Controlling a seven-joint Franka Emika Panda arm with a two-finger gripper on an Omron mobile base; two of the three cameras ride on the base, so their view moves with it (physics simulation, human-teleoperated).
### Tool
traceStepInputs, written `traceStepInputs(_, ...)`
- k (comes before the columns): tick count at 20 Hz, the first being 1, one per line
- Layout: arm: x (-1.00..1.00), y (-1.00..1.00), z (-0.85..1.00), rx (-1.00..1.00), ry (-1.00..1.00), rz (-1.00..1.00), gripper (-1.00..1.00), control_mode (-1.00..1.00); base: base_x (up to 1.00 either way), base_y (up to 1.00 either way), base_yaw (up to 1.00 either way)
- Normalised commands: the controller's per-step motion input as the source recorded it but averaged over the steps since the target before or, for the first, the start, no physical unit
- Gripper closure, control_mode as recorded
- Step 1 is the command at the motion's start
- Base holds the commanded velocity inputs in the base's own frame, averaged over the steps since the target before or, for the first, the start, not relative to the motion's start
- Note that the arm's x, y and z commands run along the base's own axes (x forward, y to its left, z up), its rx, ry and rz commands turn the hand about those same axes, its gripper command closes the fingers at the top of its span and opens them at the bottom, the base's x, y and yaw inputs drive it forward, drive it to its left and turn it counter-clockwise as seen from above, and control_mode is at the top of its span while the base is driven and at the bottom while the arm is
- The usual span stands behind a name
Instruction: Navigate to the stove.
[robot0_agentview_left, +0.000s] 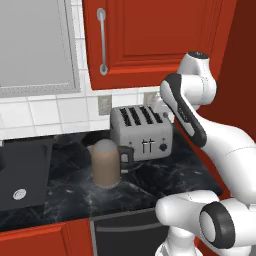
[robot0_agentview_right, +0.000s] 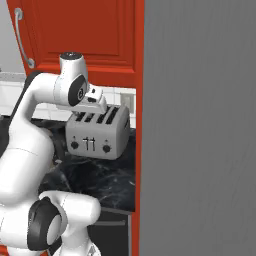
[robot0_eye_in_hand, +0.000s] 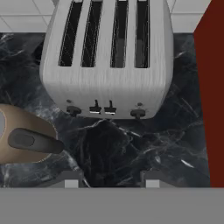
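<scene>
Stove (robot0_agentview_left: 22, 175): not in view; only part of a black sink at far left of the left base view, 1 small round white drain in it, set flush into the dark marbled counter (robot0_agentview_left: 150, 182). Just right of it on the counter, a tan kettle (robot0_agentview_left: 106, 162) with dark handle, upright; behind and right of the kettle, near but apart, a silver 4-slot toaster (robot0_agentview_left: 142, 131) with 2 levers and 2 knobs on its front. Outlet plate (robot0_agentview_left: 104, 105) on the white tile wall behind. Red upper cabinet (robot0_agentview_left: 150, 40) with a steel handle above; tall red side panel (robot0_agentview_right: 139, 125) bounds the counter on the right, a grey surface (robot0_agentview_right: 200, 125) beyond it. Gripper (robot0_eye_in_hand: 109, 180) hangs above the counter in front of the toaster, fingertips (robot0_eye_in_hand: 71, 180) set wide apart, nothing between them. Kettle handle sits just left of the tips in the hand view.
</scene>
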Motion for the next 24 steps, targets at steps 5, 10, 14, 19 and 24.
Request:
traceStepInputs(5,0.00,0.00,0.00,0.00,0.00,0.00,-1.00,1.00,-0.08,0.04,0.00)
traceStepInputs(10,0.00,0.00,0.00,0.00,0.00,0.00,-1.00,1.00,-0.75,0.65,0.21)
traceStepInputs(14,0.00,0.00,0.00,0.00,0.00,0.00,-1.00,1.00,-0.90,0.91,0.36)
traceStepInputs(19,0.00,0.00,0.00,0.00,0.00,0.00,-1.00,1.00,-0.83,0.65,0.47)
traceStepInputs(24,0.00,0.00,0.00,0.00,0.00,0.00,-1.00,1.00,-0.33,0.70,0.58)
